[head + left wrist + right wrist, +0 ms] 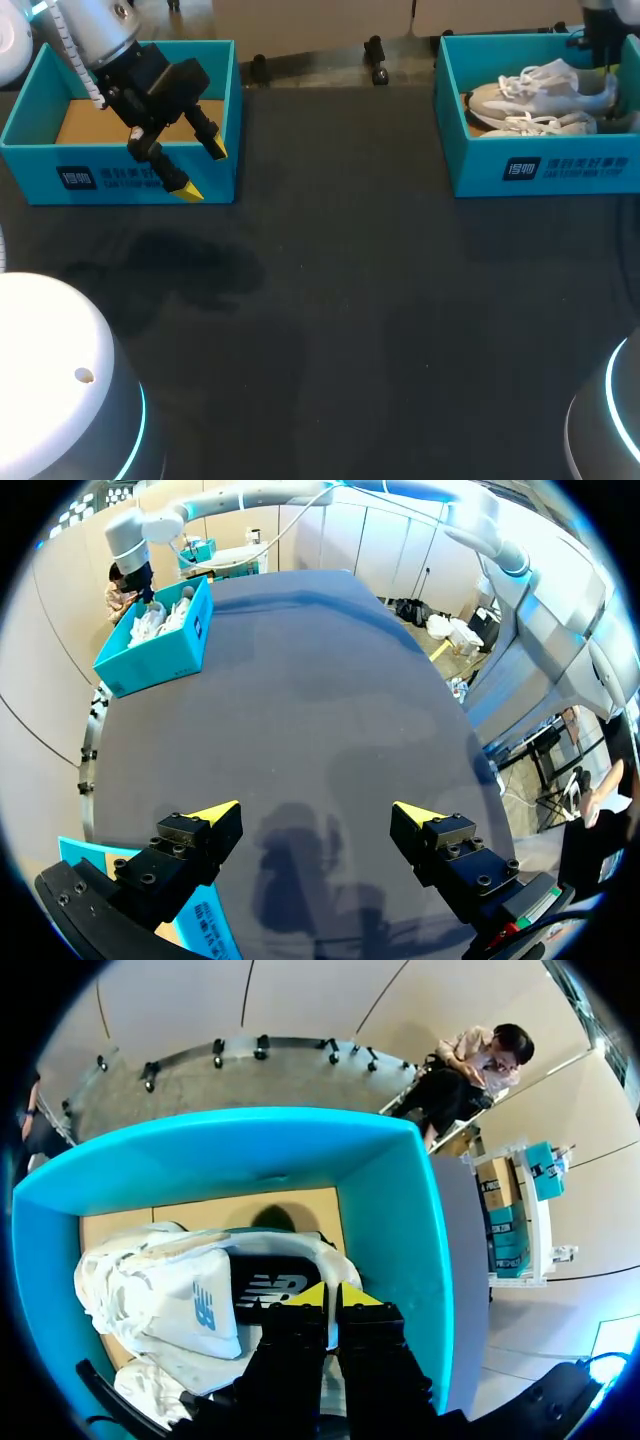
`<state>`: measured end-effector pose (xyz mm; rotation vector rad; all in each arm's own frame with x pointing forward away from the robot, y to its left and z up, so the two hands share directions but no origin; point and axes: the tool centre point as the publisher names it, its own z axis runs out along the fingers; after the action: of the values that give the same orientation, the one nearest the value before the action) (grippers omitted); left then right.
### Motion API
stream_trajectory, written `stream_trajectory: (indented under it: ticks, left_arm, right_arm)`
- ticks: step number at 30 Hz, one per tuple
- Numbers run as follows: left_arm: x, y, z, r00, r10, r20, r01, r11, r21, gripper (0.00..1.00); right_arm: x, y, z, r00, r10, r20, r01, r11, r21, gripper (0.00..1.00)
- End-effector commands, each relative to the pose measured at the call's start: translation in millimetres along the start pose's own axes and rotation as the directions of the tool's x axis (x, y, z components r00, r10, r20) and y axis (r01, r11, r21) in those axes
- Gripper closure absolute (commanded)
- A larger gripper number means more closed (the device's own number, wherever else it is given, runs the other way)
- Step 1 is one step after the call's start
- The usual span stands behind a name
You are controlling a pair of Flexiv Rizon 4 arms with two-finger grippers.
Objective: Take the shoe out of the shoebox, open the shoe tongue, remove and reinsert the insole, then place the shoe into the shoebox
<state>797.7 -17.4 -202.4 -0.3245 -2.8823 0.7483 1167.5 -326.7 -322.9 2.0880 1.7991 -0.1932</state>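
Two white shoes lie in the teal shoebox [540,165] at the back right. In the right wrist view my right gripper [333,1297] is down in that shoebox [400,1220], its yellow tips pinched together on the heel rim of one white shoe [190,1290], just behind the shoe's black insole [270,1285]. From the head view that shoe [545,90] sits upright and my right arm [605,40] comes down at its heel end. My left gripper [202,170] hangs wide open over the front wall of the other box, with nothing in it [325,815].
A second teal box [120,180] at the back left shows only its cardboard floor. The second white shoe [535,125] lies nearer the right box's front wall. Dark tabletop [350,300] stretches between the boxes.
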Motion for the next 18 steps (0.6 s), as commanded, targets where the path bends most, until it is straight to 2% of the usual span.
stream_trajectory:
  ticks: [1,5,6,7,8,9,14,18]
  left_arm:
    - [0.3,0.2,-0.4,1.0,0.0,-0.001,0.0,1.0,-0.003,0.0]
    - [0.3,0.2,-0.4,1.0,0.0,-0.001,0.0,1.0,-0.003,0.0]
    - [0.3,0.2,-0.4,1.0,0.0,-0.001,0.0,1.0,-0.003,0.0]
    - [0.3,0.2,-0.4,1.0,0.0,-0.001,0.0,1.0,-0.003,0.0]
    - [0.3,0.2,-0.4,1.0,0.0,-0.001,0.0,1.0,-0.003,0.0]
    - [0.3,0.2,-0.4,1.0,0.0,-0.001,0.0,1.0,-0.003,0.0]
    - [0.3,0.2,-0.4,1.0,0.0,-0.001,0.0,1.0,-0.003,0.0]
    - [0.3,0.2,-0.4,1.0,0.0,-0.001,0.0,1.0,-0.003,0.0]
  right_arm:
    - [6.4,3.2,2.0,1.0,-0.002,0.003,0.002,1.0,0.003,1.0]
    - [2.3,5.8,3.4,1.0,0.016,0.004,-0.016,1.0,0.007,1.0]
    - [1.3,6.2,2.8,1.0,0.016,0.004,-0.016,1.0,0.007,0.91]
    - [0.3,6.7,1.7,1.0,0.017,0.006,-0.017,1.0,0.006,0.76]
    - [-0.8,7.0,0.6,1.0,0.02,0.01,-0.02,1.0,0.004,0.66]
    - [-1.8,7.4,-0.5,1.0,0.021,0.011,-0.021,1.0,0.003,0.62]
    - [-6.7,7.4,-6.8,0.999,0.024,0.022,-0.024,1.0,-0.001,0.62]
    - [-10.0,6.1,-15.8,0.999,0.041,0.021,-0.041,0.999,-0.012,0.55]
